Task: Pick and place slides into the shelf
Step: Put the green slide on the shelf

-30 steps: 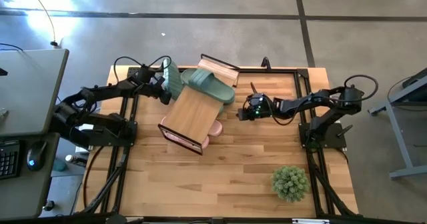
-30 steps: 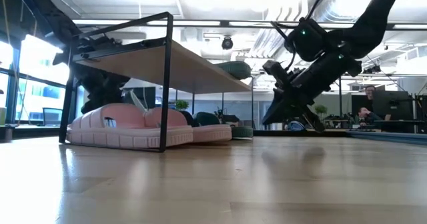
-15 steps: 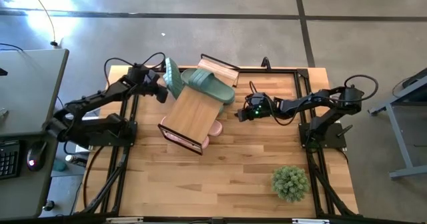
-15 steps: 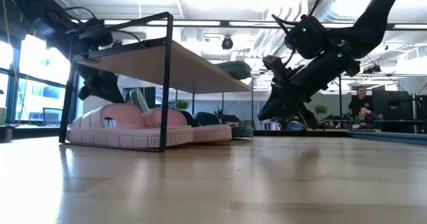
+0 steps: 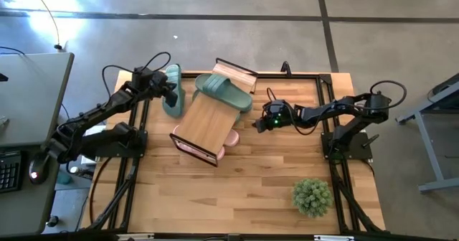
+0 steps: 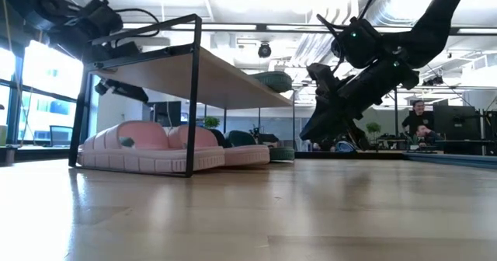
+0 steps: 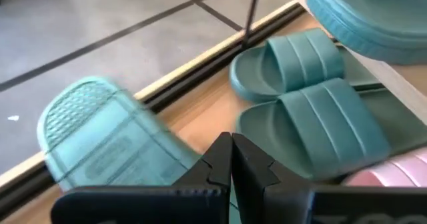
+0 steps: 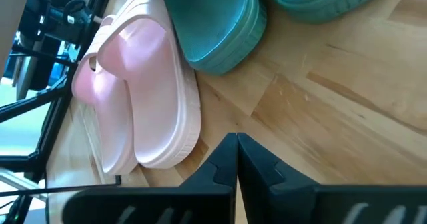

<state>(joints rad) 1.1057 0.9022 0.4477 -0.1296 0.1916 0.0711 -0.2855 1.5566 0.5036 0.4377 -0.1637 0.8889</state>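
Swung outward toward ten o'clock, left gripper (image 5: 169, 92) is shut and empty above a sage green rubber slide (image 5: 171, 90) beside the bamboo-topped wire shelf (image 5: 208, 120); right gripper (image 5: 259, 123) hovers, fingers pressed together.

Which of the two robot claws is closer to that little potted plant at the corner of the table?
The right gripper. It hovers beside the shelf, up the table from the potted plant. The left gripper is farther off, at the table's far left edge beyond the shelf.

Green slides (image 5: 224, 90) atop tilted shelf (image 5: 208, 119)
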